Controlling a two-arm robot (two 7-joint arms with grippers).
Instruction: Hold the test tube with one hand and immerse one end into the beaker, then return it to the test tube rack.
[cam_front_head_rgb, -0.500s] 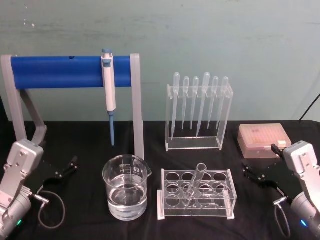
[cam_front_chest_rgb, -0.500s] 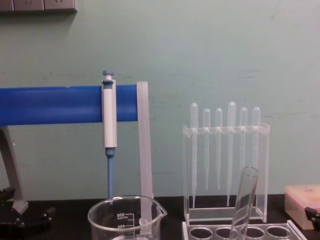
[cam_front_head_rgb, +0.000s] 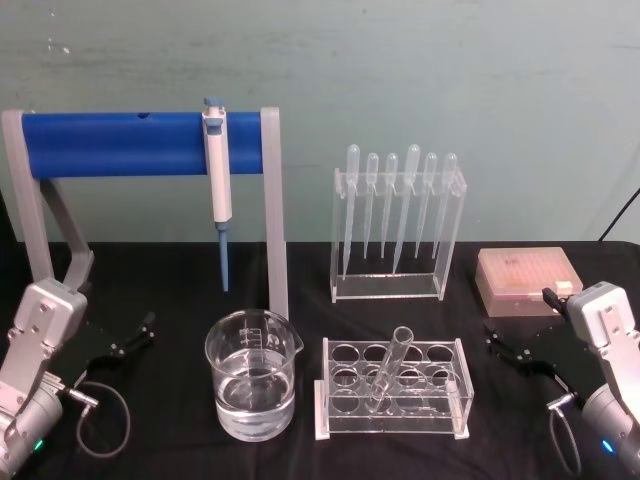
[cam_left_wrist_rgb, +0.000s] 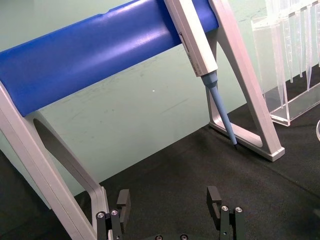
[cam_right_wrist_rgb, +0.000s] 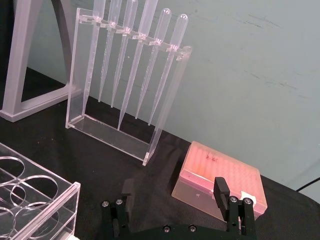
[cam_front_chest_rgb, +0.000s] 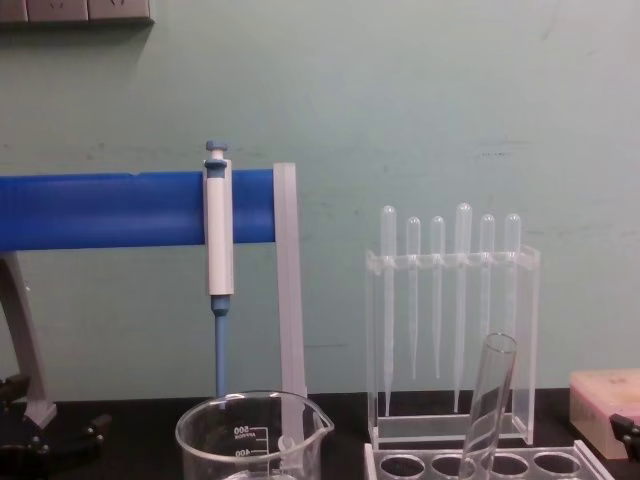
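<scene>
Test tube (cam_front_head_rgb: 390, 368) leans tilted in the rack (cam_front_head_rgb: 441, 352), just right of the beaker (cam_front_head_rgb: 216, 352). Light, slick, brittle glass, so I'd pinch the upper shaft below the rim, gently. Left gripper (cam_front_head_rgb: 133, 335) and right gripper (cam_front_head_rgb: 507, 345) sit at the table sides, fingers spread, empty

test tube (cam_front_chest_rgb: 489, 398) tilted in rack (cam_front_chest_rgb: 372, 462) | beaker (cam_front_chest_rgb: 250, 440) left, apparently apart
</scene>
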